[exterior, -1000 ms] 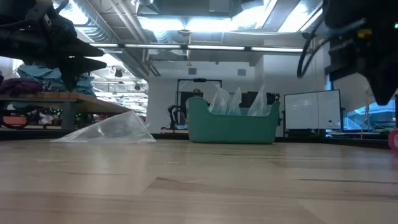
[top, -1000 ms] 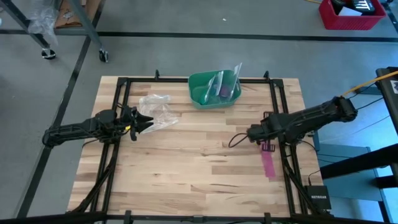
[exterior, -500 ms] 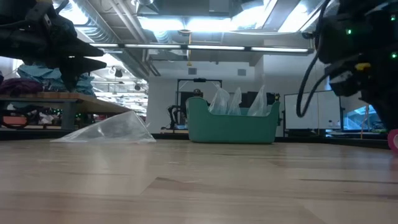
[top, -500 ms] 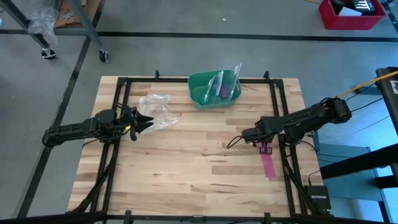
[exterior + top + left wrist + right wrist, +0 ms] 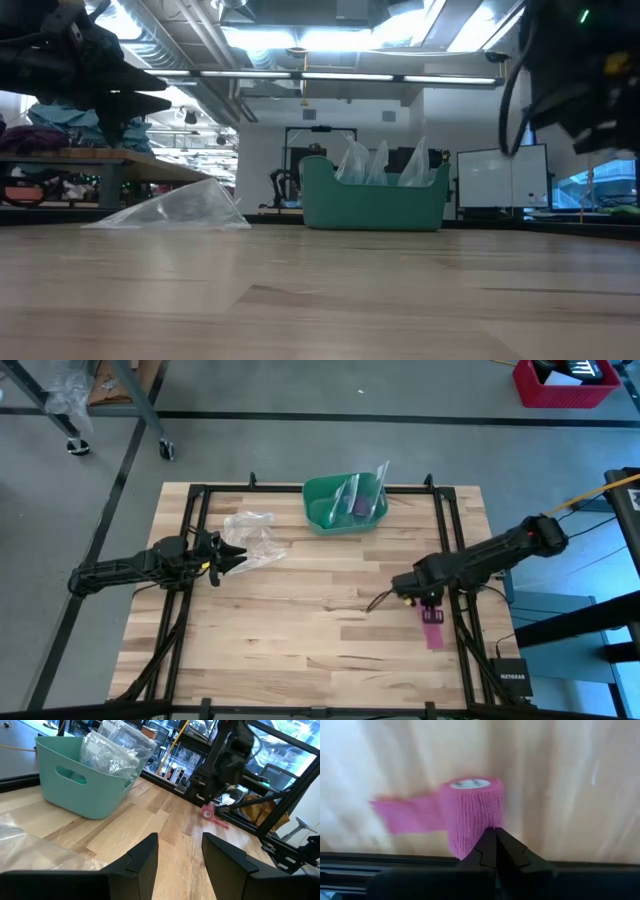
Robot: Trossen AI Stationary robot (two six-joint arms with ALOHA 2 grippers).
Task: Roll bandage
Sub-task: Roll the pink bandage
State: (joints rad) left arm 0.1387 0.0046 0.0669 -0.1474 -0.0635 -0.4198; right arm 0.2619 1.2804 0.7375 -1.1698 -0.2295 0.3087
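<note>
Two arms work over a wooden table (image 5: 300, 620). In the high view the right gripper (image 5: 404, 593) sits at the right of centre, its fingers pressed together. Just beside it, toward the lower right, is the bandage (image 5: 432, 628), a pink strip against the wood along the table's black frame (image 5: 455, 610). The right wrist view shows the bandage (image 5: 472, 812) as a partly wound roll with a loose tail trailing off it, the closed fingertips (image 5: 495, 842) right at the roll; whether they touch it is unclear. At the left of the high view the left gripper (image 5: 228, 556) hangs with its fingers spread, tips at the edge of a clear bag (image 5: 252, 535). A green bowl (image 5: 343, 505) with plastic packets stands at the top centre.
</note>
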